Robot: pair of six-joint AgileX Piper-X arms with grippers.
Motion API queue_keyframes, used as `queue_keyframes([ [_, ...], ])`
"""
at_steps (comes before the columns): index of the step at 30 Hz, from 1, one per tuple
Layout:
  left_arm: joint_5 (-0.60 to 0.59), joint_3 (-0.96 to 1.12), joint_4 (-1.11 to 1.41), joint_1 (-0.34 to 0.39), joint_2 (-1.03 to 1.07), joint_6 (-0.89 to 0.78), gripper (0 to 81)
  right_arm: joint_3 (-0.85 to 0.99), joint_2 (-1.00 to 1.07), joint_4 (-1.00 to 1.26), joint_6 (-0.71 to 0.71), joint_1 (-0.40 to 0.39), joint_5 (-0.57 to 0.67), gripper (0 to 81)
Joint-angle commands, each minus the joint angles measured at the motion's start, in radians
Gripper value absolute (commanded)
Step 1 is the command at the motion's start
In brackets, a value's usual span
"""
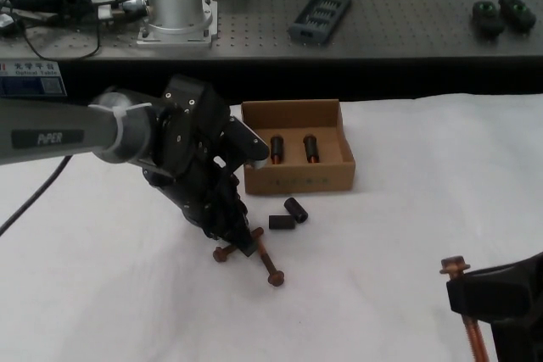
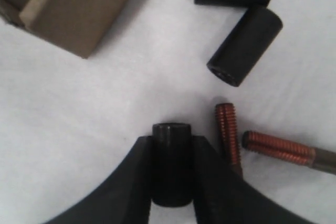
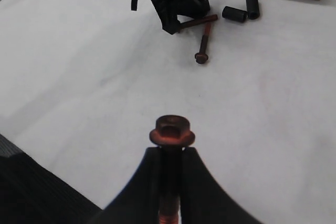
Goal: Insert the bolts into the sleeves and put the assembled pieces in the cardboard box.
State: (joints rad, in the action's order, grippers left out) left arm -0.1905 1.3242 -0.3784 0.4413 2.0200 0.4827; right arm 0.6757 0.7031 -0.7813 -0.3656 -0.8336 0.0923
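Gripping hard, probably slippery parts, the left gripper (image 2: pixel 172 148) is clamped across a sleeve (image 2: pixel 171 169) and the right gripper (image 3: pixel 170 155) on a bolt (image 3: pixel 172 131) just below its head.

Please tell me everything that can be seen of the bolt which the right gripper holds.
The bolt is reddish-brown metal with a flanged hexagonal head. The right gripper is shut on its shank just under the head, one black finger on each side. In the high view it stands nearly upright, head up, and its bare shank comes out below the fingers, above the white cloth. Nothing else touches it.
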Motion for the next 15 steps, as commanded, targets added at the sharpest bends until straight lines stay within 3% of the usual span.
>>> queue_keyframes([
  [1,0.021,0.006,-0.052,0.002,0.019,0.019,0.6,0.005,-0.004,0.043,0.007,0.005,0.012,1.7],
  [9,0.012,0.011,-0.231,0.002,-0.08,0.05,0.6,0.005,-0.004,0.039,0.007,0.005,-0.015,1.7],
  [15,-0.174,0.011,-0.37,0.009,-0.242,-0.005,0.6,0.005,-0.004,0.043,0.022,0.005,-0.047,1.7],
])
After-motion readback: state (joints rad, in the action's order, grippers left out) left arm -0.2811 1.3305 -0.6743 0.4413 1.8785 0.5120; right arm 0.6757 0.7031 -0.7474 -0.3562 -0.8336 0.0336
